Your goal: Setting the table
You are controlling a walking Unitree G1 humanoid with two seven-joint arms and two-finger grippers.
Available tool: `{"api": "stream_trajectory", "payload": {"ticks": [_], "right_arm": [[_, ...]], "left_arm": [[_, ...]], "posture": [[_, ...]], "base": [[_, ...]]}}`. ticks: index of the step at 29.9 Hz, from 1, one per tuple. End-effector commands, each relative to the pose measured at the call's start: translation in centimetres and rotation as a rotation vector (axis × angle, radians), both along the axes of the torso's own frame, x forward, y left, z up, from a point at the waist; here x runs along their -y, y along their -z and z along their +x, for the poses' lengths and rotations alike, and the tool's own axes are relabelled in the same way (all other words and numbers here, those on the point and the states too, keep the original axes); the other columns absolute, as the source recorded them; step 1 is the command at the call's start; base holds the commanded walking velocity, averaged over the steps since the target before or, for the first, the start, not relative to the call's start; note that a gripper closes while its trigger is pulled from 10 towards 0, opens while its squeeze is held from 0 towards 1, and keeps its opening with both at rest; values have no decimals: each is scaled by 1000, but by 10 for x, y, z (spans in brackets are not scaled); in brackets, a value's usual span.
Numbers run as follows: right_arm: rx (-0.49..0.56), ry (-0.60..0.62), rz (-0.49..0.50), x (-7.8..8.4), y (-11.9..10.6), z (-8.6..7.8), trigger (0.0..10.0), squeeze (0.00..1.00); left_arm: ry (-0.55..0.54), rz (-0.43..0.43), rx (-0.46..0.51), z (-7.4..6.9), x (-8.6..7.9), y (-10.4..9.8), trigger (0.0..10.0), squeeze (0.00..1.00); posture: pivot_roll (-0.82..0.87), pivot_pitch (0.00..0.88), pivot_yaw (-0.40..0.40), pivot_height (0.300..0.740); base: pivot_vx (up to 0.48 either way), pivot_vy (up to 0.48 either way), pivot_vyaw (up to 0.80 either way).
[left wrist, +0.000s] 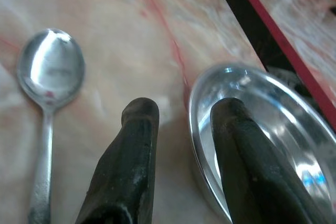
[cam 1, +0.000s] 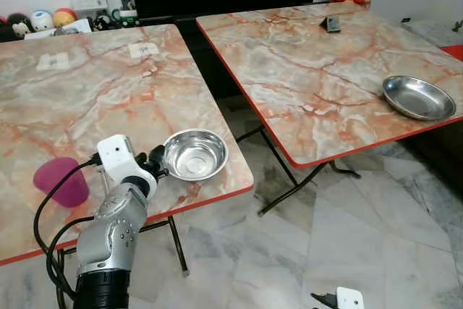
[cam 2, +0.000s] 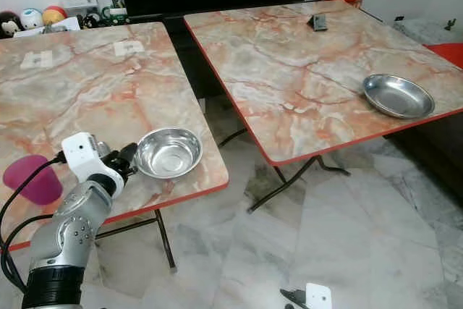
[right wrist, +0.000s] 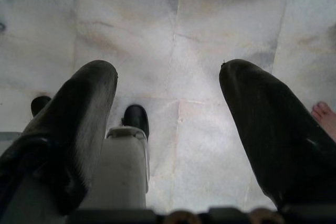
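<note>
Left wrist view: left gripper (left wrist: 181, 124) just outside round steel bowl's (left wrist: 262, 129) 9 o'clock rim, jaws spread; moving over the rim comes next.

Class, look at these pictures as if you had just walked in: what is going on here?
A humanoid robot is setting a table. Its left gripper has its jaws open just beside the rim of a steel bowl, both still outside, near the corner of the nearer marble-pattern table. A spoon lies beside the bowl and a purple cup stands further left. A steel plate sits on the second table. The right gripper hangs open over the floor.
</note>
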State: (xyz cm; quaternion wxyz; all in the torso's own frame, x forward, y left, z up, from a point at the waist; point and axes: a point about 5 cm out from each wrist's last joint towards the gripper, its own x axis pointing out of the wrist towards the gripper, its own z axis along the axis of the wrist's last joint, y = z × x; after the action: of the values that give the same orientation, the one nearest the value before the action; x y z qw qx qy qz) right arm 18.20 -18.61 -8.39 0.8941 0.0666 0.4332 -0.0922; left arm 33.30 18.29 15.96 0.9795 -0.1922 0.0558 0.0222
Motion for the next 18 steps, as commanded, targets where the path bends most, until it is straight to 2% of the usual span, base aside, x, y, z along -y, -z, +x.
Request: {"api": "stream_trajectory", "payload": {"ticks": [1, 11, 18], "right_arm": [[-11, 17, -3, 5, 0, -2, 10000, 0], [-8, 13, 0, 1, 1, -1, 10000, 0], [-12, 5, 11, -11, 1, 1, 10000, 0]], "left_arm": [[49, 24, -17, 0, 8, 1, 10000, 0], [58, 63, -19, 1, 15, 3, 10000, 0], [67, 88, -25, 3, 22, 7, 10000, 0]], "posture": [[143, 108, -44, 740], [134, 101, -41, 740], [127, 88, -34, 740]], "base": [[0, 0, 0], [0, 0, 0], [0, 0, 0]]}}
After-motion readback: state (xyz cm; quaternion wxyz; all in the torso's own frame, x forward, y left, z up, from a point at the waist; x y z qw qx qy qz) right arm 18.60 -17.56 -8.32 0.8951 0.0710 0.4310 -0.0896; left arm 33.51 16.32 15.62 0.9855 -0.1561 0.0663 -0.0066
